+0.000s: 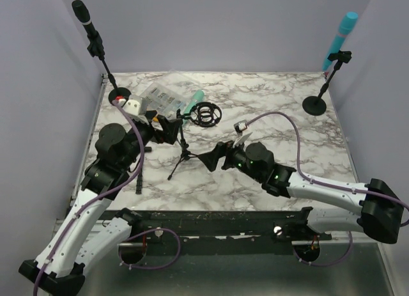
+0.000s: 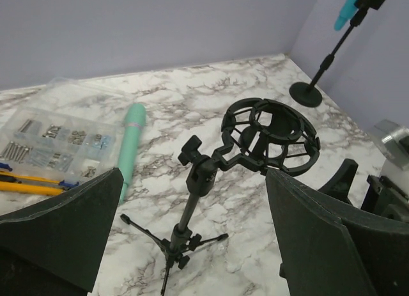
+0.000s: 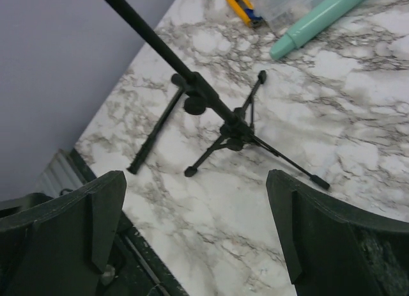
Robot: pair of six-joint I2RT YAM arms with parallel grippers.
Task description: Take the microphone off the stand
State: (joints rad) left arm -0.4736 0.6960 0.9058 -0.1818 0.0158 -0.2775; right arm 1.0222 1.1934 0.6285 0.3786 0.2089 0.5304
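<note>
Just beside the stand (image 1: pixel 185 154), microphone (image 1: pixel 195 99) flat, long axis diagonal.

White shells are seen on the long links of the left arm (image 1: pixel 89 222) and right arm (image 1: pixel 332 195), with black housings at every joint. A purple cable (image 1: pixel 275 113) is run along each. Green lights (image 1: pixel 239 160) are lit at the right wrist. The fingers (image 2: pixel 64 225) are moulded in matte black, wedge-shaped.

Bare white marble tabletop (image 1: pixel 268 91) lies open right of centre. A small black tripod stand (image 1: pixel 184 152) with its ring-shaped shock mount (image 1: pixel 206 114) blocks the middle. Behind it, a mint-green cylindrical microphone (image 1: pixel 195 99) and a clear plastic screw box (image 1: pixel 160 94) crowd the far left. A tall black round-based stand (image 1: pixel 316 105) occupies the far right corner, and another black pole stand (image 1: pixel 110 82) the far left.
</note>
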